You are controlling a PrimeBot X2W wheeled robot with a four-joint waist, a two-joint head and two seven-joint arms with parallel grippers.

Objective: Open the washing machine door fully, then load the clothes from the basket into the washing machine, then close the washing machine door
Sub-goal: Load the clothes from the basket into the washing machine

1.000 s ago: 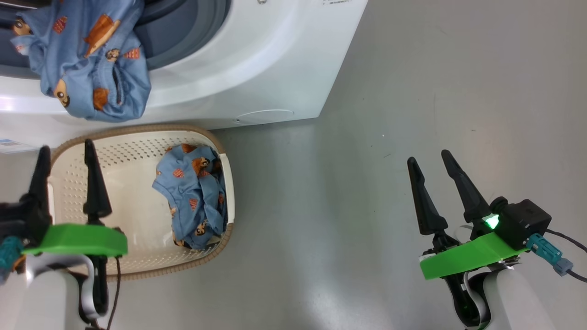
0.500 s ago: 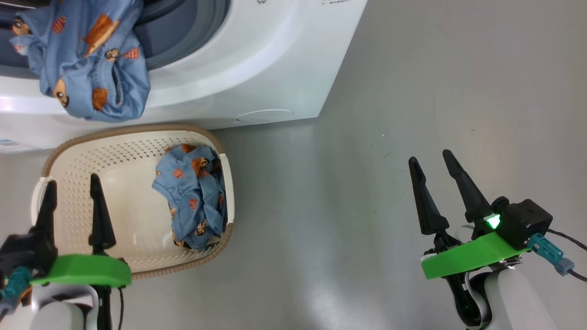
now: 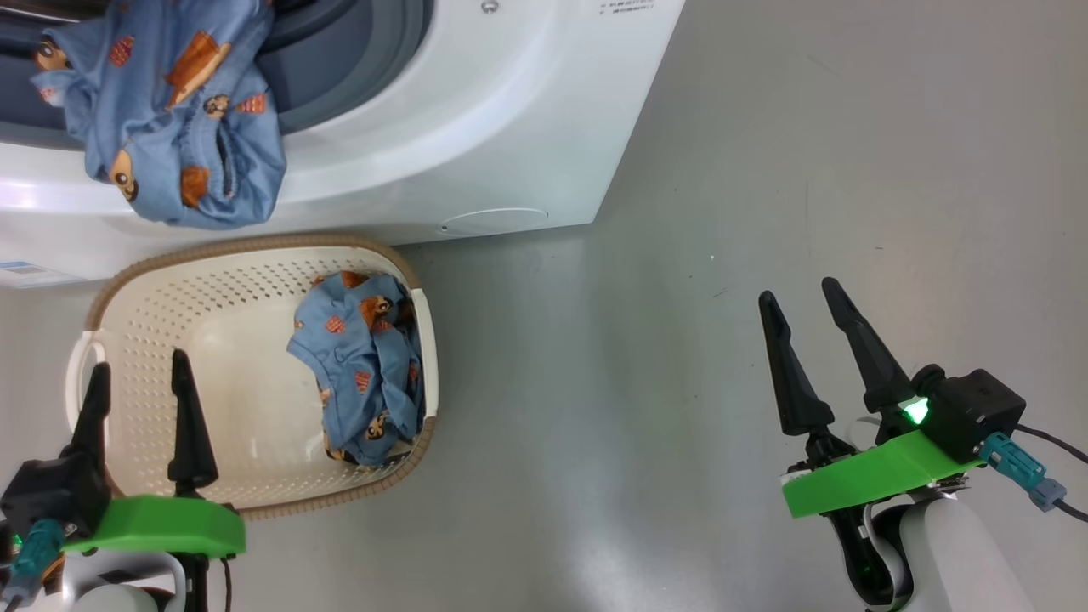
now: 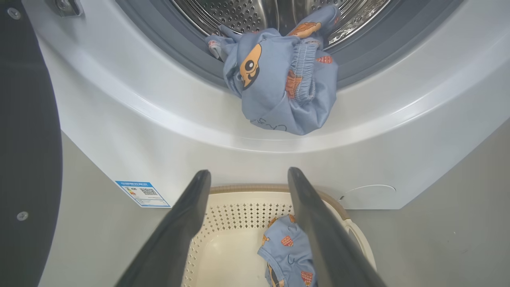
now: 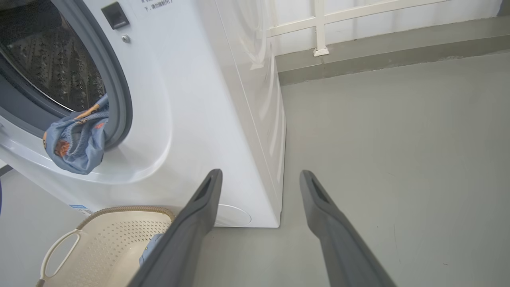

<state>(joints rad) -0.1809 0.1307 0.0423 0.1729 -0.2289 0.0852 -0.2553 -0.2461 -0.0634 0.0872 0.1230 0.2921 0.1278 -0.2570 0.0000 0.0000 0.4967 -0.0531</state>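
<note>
Clothes [image 3: 170, 110] drape the washing machine [image 3: 476, 127] rim and fill the right end of the basket [image 3: 170, 280]; left gripper [image 3: 140, 361] and right gripper [image 3: 798, 289] gape wide, empty.

Blue QR-code label [image 4: 143, 194] and tiny print [image 5: 158, 4] on washing machine [image 4: 119, 131], both illegible

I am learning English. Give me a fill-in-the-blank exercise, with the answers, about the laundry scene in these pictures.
1. The door of the washing machine is ____.
2. One blue garment hangs out of the machine's opening; ____ other garment lies in the basket.
3. The left gripper and the right gripper have their fingers apart and hold ____.
Missing words: open; one; nothing.
</note>
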